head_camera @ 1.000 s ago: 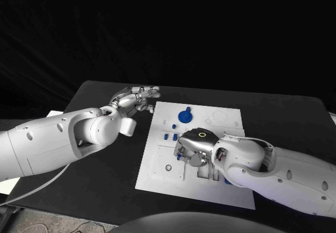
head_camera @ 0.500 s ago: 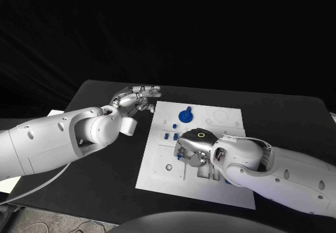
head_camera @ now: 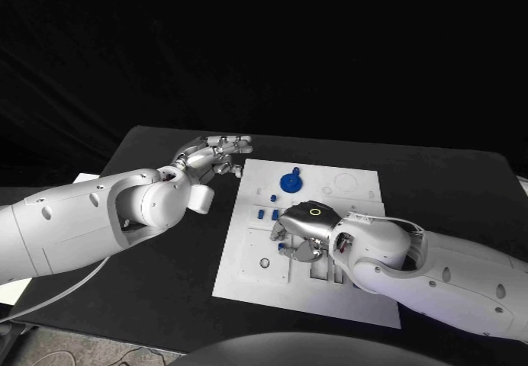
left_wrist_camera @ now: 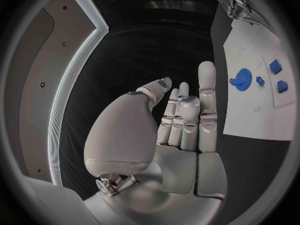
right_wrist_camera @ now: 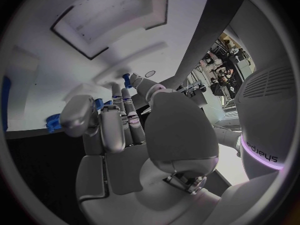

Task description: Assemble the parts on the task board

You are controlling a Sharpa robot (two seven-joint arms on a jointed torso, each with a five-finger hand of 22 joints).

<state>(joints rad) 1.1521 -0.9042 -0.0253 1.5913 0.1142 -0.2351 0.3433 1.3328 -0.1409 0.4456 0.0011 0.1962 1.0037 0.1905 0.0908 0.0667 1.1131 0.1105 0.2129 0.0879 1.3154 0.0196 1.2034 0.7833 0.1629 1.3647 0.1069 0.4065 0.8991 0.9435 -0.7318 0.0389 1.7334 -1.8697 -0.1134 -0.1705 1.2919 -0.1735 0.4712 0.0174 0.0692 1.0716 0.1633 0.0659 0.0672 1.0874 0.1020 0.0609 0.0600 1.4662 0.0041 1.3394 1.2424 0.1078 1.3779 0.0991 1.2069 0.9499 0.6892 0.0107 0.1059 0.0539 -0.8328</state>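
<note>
Looking down from the head view, the right hand (head_camera: 307, 229) hunches over the task board (head_camera: 255, 286) middle — likely seating a part — while the left hand (head_camera: 212, 158) waits at ten o'clock off the board's edge, by the blue gear (head_camera: 291, 183). Left wrist view: fingers (left_wrist_camera: 206, 85) apart, holding nothing. Right wrist view: a small blue part (right_wrist_camera: 127, 78) at the fingertips (right_wrist_camera: 116, 88) — whether pinched, I cannot tell.

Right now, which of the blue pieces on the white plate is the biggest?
The round, gear-like blue piece near the task board's far edge. It is a wide disc; the other blue pieces nearer the right hand are small blocks.
</note>
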